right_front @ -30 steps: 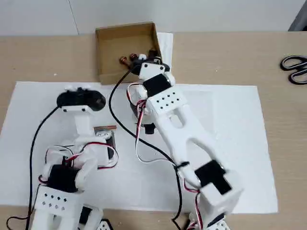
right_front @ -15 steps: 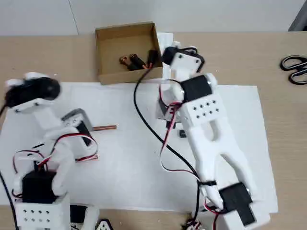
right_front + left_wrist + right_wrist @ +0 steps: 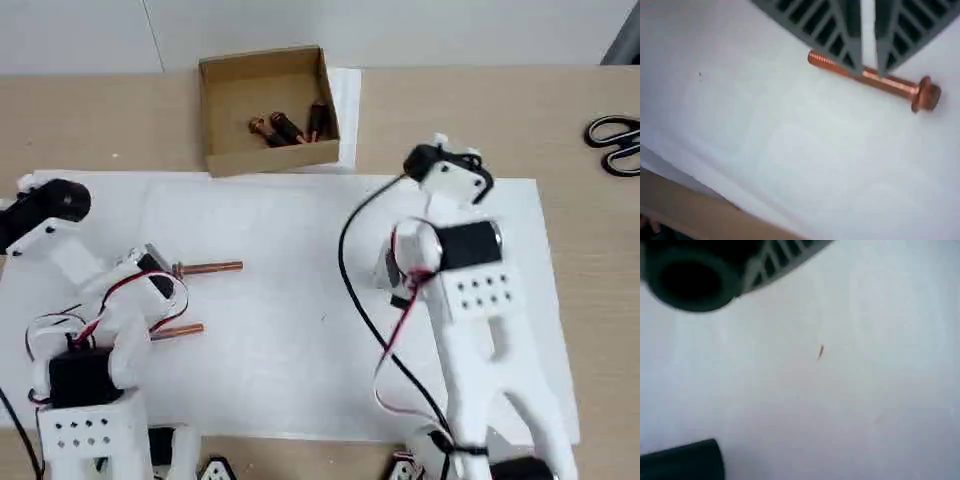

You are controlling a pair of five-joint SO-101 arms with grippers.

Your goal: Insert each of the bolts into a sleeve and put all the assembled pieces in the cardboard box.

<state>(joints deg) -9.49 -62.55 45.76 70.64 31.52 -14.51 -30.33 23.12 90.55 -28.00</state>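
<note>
The cardboard box point(image 3: 228, 95) at the back holds three bolt-and-sleeve pieces point(image 3: 290, 128). Two copper bolts lie on the white paper: one point(image 3: 210, 267) just beyond my left gripper point(image 3: 158, 268), the other point(image 3: 178, 331) nearer the front. In the left wrist view the first bolt point(image 3: 900, 87) lies across under the grey fingertips point(image 3: 847, 55), which stand shut but for a thin slit and hold nothing. My right gripper point(image 3: 396, 272) hangs over the paper right of centre. A black sleeve point(image 3: 690, 282) stands end-on beside its grey ribbed part point(image 3: 780, 257), and another black sleeve point(image 3: 680, 460) lies apart.
The white paper point(image 3: 300, 340) covers most of the wooden table. Scissors point(image 3: 615, 140) lie at the far right edge. Cables trail from both arms over the paper.
My right arm has pulled back from the box to the right, leaving a piece inside. My left arm swung left and folded back, bringing its gripper to the bolt's near end.
</note>
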